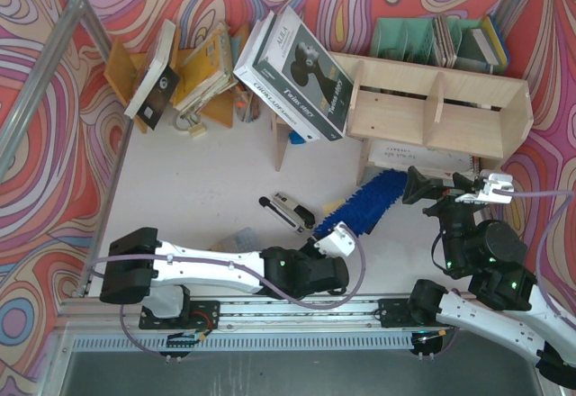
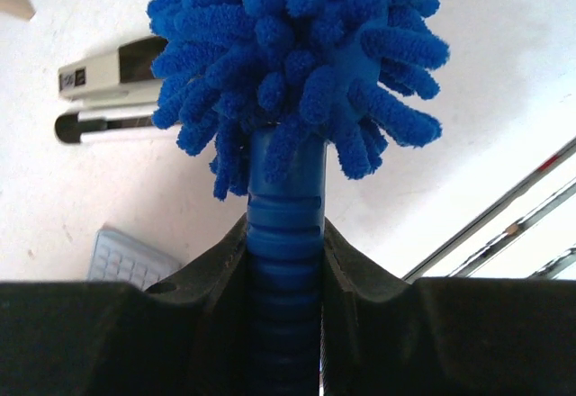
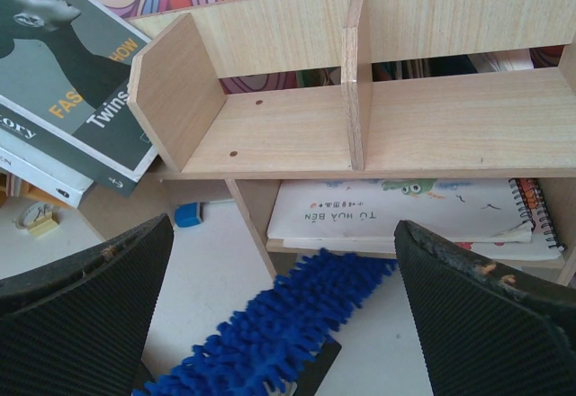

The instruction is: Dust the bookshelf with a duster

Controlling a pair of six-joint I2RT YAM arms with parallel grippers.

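The duster lies slanted over the table, its fluffy blue head reaching to the foot of the bookshelf. My left gripper is shut on the duster's ribbed dark blue handle, with the chenille head spreading just beyond the jaws. The pale plywood bookshelf shows an upright divider and a bare upper board. My right gripper hovers open in front of the shelf, above the duster's tip. Its fingers hold nothing.
A stapler and a small grey keypad lie left of the duster. Large books lean on the shelf's left end. A notebook lies under the shelf. An orange-brown book rack and a mint-green file holder stand at the back.
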